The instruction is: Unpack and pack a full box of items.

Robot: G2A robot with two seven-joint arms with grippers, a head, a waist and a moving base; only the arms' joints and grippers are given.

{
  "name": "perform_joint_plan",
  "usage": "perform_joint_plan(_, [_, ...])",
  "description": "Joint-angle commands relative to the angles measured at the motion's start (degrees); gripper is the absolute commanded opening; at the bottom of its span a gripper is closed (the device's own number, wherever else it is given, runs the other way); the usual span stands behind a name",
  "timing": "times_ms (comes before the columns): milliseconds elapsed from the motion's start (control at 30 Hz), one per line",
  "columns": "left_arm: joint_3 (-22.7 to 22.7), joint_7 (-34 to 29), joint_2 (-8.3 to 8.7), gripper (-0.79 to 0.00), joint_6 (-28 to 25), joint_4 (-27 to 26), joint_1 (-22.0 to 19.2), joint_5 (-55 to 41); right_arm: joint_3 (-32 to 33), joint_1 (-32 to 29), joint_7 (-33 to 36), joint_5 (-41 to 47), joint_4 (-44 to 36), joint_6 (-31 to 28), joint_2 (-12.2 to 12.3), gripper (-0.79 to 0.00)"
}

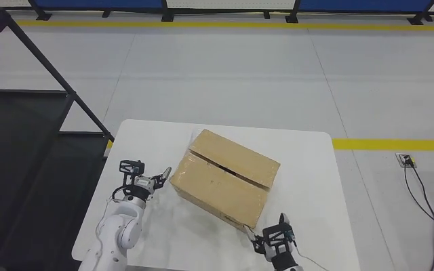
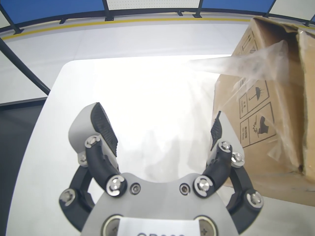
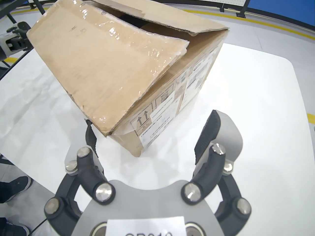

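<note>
A brown cardboard box (image 1: 226, 176) stands in the middle of the white table (image 1: 305, 149). Its top flaps lie nearly closed with a dark slit between them, and clear tape covers them (image 3: 103, 57). A loose strip of clear tape (image 2: 236, 62) sticks out from the box's side (image 2: 260, 114). My left gripper (image 1: 161, 177) is open at the box's left end, just beside it (image 2: 162, 126). By the box's near right corner my right gripper (image 1: 271, 234) is open too (image 3: 150, 133), with nothing between its fingers.
A dark metal rack (image 1: 41, 135) stands off the table's left side. The table's right part (image 1: 319, 203) is bare. A yellow line (image 1: 383, 143) marks the floor beyond the right edge. A person's dark shoe (image 3: 14, 187) shows on the floor.
</note>
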Motion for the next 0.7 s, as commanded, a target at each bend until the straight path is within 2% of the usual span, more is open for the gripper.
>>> perform_joint_plan(0, [0.33, 0.19, 0.1, 0.0, -1.44, -0.24, 0.27, 0.84, 1.27, -1.03, -2.26, 2.52, -0.73, -1.17, 0.07, 0.0])
perform_joint_plan(100, [0.64, 0.69, 0.21, 0.0, -2.8, -0.42, 0.71, 1.76, 2.76, -2.47, -5.31, 5.48, -1.44, -5.37, 0.31, 0.0])
perform_joint_plan(233, [0.78, 1.54, 0.43, 0.0, -5.1, -0.29, 1.22, 2.76, 6.13, -3.46, -5.85, 11.57, -1.98, -14.91, 0.91, 0.0])
perform_joint_plan(400, [0.75, 2.12, 0.6, 0.0, -6.39, -0.63, 1.81, 3.23, 8.36, -3.96, -5.49, 13.57, -2.55, -19.68, 1.32, 0.0])
perform_joint_plan(533, [1.21, 2.04, 0.7, 0.0, -7.4, -1.01, 2.12, 3.95, 9.56, -3.59, -5.37, 15.67, -2.27, -26.86, 1.75, 0.0])
perform_joint_plan(667, [1.58, 2.54, 0.85, 0.0, -8.93, -1.47, 2.71, 4.79, 10.94, -3.46, -5.69, 16.86, -2.17, -29.91, 2.03, 0.0])
